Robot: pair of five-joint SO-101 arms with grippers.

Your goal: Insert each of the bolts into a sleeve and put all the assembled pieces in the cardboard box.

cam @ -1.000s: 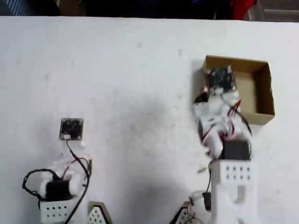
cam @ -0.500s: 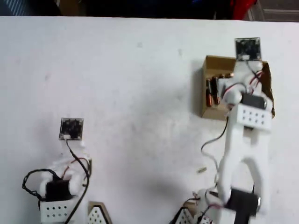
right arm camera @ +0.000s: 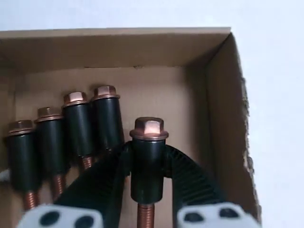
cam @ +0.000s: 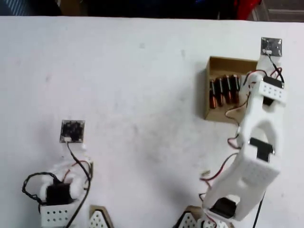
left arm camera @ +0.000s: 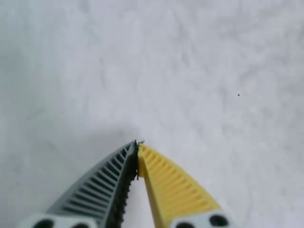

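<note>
The cardboard box (cam: 223, 61) stands at the table's right side, and several assembled pieces (cam: 223, 91), copper bolts in black sleeves, lie side by side in it. My right arm (cam: 256, 109) stretches over the box's right half. In the right wrist view my right gripper (right arm camera: 147, 148) is shut on one more assembled piece (right arm camera: 148, 175), held inside the box (right arm camera: 118, 47) beside the lying pieces (right arm camera: 78, 123). My left arm (cam: 59, 190) sits at the front left. Its gripper (left arm camera: 137, 145) is shut on nothing, tips together just above the bare table.
A small pale object (cam: 205, 173) lies on the table in front of the box, near the right arm's base. The white table (cam: 142, 95) spreads wide between the two arms and out to the far edge.
My right arm has swung from the box's near left corner out over its right half, which uncovered the pieces lying in the box. The left arm has kept still.
</note>
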